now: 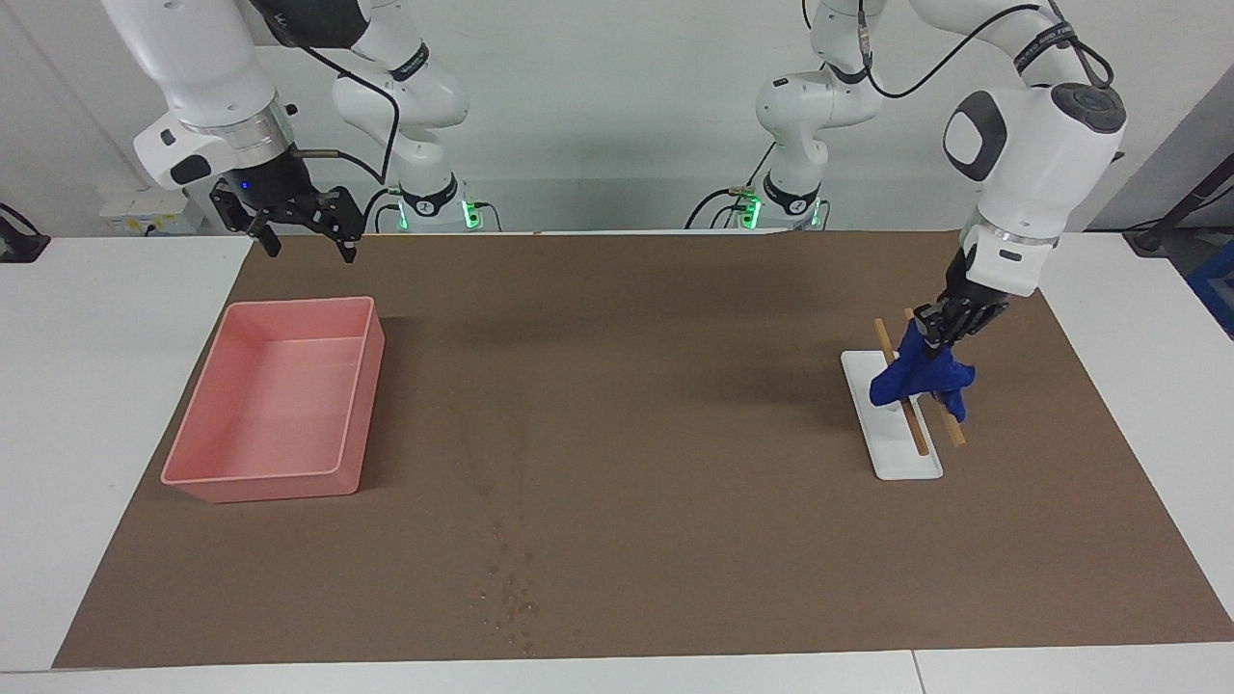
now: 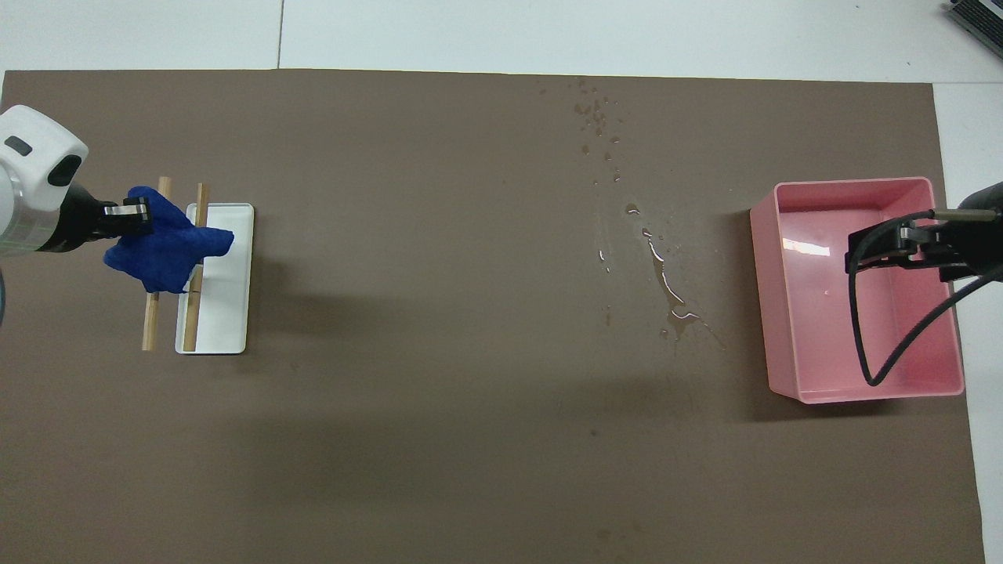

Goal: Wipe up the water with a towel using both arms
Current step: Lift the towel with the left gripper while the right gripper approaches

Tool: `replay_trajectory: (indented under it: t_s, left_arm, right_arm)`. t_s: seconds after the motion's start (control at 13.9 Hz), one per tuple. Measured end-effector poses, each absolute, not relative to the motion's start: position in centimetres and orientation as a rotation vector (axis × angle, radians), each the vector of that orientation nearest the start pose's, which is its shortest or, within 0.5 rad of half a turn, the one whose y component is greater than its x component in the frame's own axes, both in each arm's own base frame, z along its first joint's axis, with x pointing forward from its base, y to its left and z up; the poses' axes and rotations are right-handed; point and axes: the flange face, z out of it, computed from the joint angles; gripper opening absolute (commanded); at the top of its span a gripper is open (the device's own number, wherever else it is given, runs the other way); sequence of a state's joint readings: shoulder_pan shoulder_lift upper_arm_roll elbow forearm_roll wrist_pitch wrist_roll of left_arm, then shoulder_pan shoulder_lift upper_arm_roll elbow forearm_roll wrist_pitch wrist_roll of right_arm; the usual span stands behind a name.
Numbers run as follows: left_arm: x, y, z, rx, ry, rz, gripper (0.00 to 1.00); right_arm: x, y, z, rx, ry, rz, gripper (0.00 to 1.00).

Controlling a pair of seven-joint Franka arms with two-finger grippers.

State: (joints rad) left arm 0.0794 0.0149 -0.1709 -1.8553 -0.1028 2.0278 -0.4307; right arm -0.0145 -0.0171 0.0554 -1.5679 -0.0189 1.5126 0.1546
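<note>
Left gripper (image 1: pixel 933 339) clenched on the towel (image 1: pixel 918 376), hanging above the tray (image 1: pixel 892 461). Carry it clear of the sticks (image 1: pixel 906 419) to the water (image 2: pixel 666 286). Right gripper (image 1: pixel 301 231) waits, released.

No readable text, labels, brands, numbers or signs anywhere, white lettering on a black band of the left arm (image 1: pixel 1046 43) too small to make out

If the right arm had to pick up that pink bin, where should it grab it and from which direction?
Best bet is the rim of the pink bin, one thin upright wall, from straight above, with one finger inside and one outside. The bin is open-topped, sits flat, and looks too wide to span whole. The right claw, open, hangs about midway along its length, so a long wall seems handiest.
</note>
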Motion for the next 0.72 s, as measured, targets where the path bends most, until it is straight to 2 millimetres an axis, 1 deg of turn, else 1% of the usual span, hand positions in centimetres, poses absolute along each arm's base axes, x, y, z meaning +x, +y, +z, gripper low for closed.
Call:
replay_trajectory:
  t_s: [0.14,0.29,0.36,0.57,0.72]
  left_arm:
    - [57.3,-10.3,52.5,-3.218,-0.973,-0.127,0.0]
    - [56.3,-15.2,52.7,-3.175,-1.33,0.006,0.0]
    - [55.7,-17.7,53.0,-3.131,-1.516,0.083,0.0]
    - [54.0,-24.3,54.2,-2.878,-2.111,0.281,0.0]
    - [53.4,-27.4,55.1,-2.631,-2.488,0.384,0.0]
  right_arm:
    - [54.3,2.6,63.0,-3.124,0.192,0.062,1.0]
    - [54.2,3.4,63.0,-3.086,0.309,0.069,1.0]
    - [54.2,4.3,63.1,-3.065,0.39,0.072,1.0]
    - [54.1,8.2,63.4,-2.913,0.707,0.094,1.0]
    - [54.1,10.7,63.7,-2.771,0.937,0.118,1.0]
